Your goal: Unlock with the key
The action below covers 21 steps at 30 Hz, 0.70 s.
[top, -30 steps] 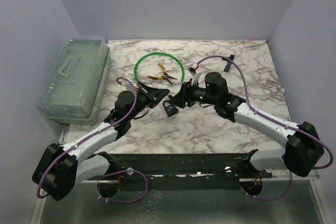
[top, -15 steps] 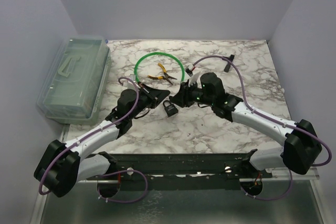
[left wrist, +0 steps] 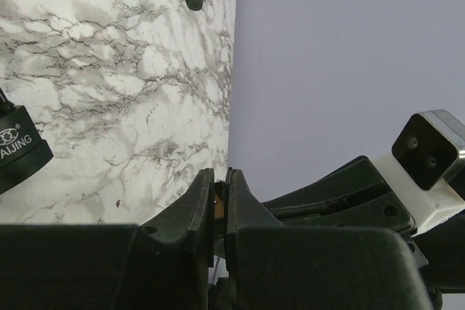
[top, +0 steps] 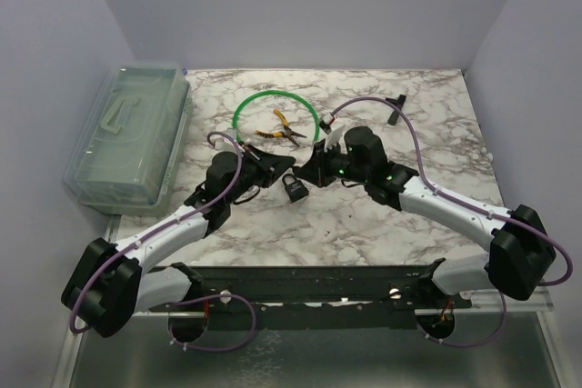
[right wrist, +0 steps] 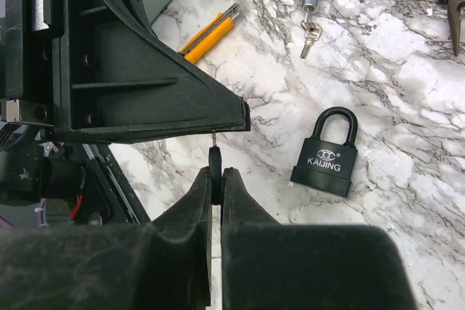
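Note:
The black padlock (right wrist: 325, 154), marked KAIJING, lies flat on the marble table (top: 364, 224), shackle closed; it also shows in the top view (top: 293, 190) and at the left edge of the left wrist view (left wrist: 18, 147). My right gripper (right wrist: 216, 172) is shut on the key (right wrist: 215, 159), seen edge-on, its thin blade pointing up against my left gripper's finger (right wrist: 167, 99). My left gripper (left wrist: 219, 173) is shut, with a small brownish piece pinched just below its tips. In the top view the two grippers (top: 284, 166) (top: 307, 170) meet just above the padlock.
A green ring (top: 275, 115) encloses yellow-handled pliers (top: 277, 132). A small cylinder with spare keys (right wrist: 309, 5) and a yellow-handled tool (right wrist: 211, 30) lie beyond the padlock. A clear plastic box (top: 127, 138) stands at the left. A black tool (top: 395, 108) lies at the back right.
Both grippers have closed in on each other above the padlock; the left arm moved right and a little forward. The padlock has not moved.

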Each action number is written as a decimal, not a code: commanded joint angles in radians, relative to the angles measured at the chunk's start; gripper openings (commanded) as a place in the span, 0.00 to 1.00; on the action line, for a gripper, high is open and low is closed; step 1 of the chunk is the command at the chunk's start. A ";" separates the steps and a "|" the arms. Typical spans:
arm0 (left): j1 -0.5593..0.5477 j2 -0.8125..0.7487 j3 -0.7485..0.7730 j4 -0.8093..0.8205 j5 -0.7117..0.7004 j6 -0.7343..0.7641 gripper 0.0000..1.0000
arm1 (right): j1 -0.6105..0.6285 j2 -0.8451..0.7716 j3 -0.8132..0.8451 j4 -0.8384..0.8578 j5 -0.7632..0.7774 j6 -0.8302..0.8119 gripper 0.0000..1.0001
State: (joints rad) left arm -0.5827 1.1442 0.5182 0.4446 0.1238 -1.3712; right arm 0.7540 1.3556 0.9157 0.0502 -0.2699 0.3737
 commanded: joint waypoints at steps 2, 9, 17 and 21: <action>-0.002 0.008 0.050 -0.045 0.031 0.018 0.15 | 0.008 0.005 0.015 -0.020 0.044 0.009 0.00; -0.002 -0.033 0.143 -0.327 -0.012 0.153 0.71 | 0.008 -0.036 -0.048 -0.082 0.200 0.114 0.00; -0.001 0.041 0.344 -0.763 -0.094 0.358 0.83 | -0.003 -0.090 -0.122 -0.193 0.397 0.212 0.00; -0.002 0.190 0.496 -0.991 -0.104 0.420 0.83 | -0.014 -0.123 -0.153 -0.235 0.471 0.262 0.00</action>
State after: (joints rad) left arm -0.5827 1.2011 0.8848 -0.2203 0.0631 -1.0721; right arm 0.7513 1.2797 0.7914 -0.1120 0.0635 0.5632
